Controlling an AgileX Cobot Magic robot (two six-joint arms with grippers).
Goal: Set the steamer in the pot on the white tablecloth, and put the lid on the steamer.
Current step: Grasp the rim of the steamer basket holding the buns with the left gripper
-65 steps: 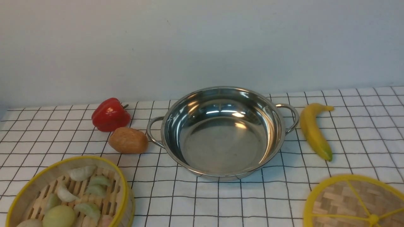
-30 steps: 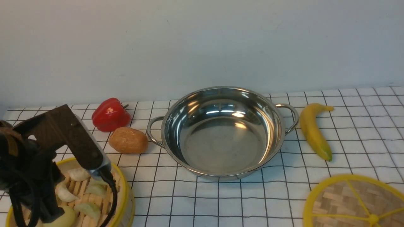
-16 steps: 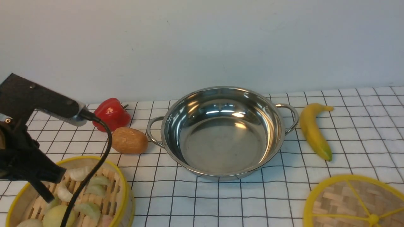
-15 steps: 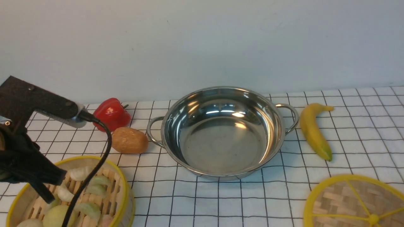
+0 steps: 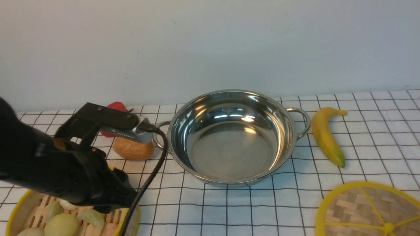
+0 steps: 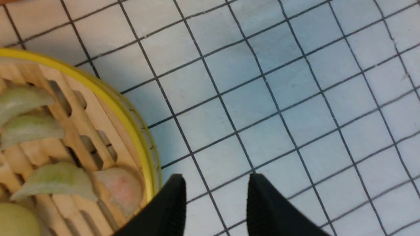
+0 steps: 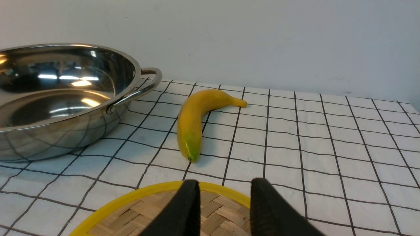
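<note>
The steamer (image 5: 11,209) sits on the white tablecloth (image 5: 361,141) at the near left corner of the tabletop, upright and holding pale dumplings (image 6: 29,127) on its slatted floor (part of it is cut off by the edge of the front view). The left arm (image 5: 65,167) reaches over the steamer from the left edge and covers much of it in the front view. In the left wrist view the left fingers (image 6: 172,206) are spread with only bare cloth between them, just outside the steamer's yellow rim (image 6: 131,114); one finger is right beside the rim, though I cannot tell if it touches. The pot (image 5: 231,150) stands empty in the middle of the tabletop, toward the far edge. A potato (image 5: 133,149) lies just beside its left handle, with a red pepper (image 5: 115,105) behind it, mostly hidden by the arm. A banana (image 5: 325,136) lies near the right handle. The lid (image 5: 361,206) lies flat at the near right corner, well apart from the steamer. The right fingers (image 7: 183,209) are spread above the lid's rim (image 7: 157,188), holding nothing
</note>
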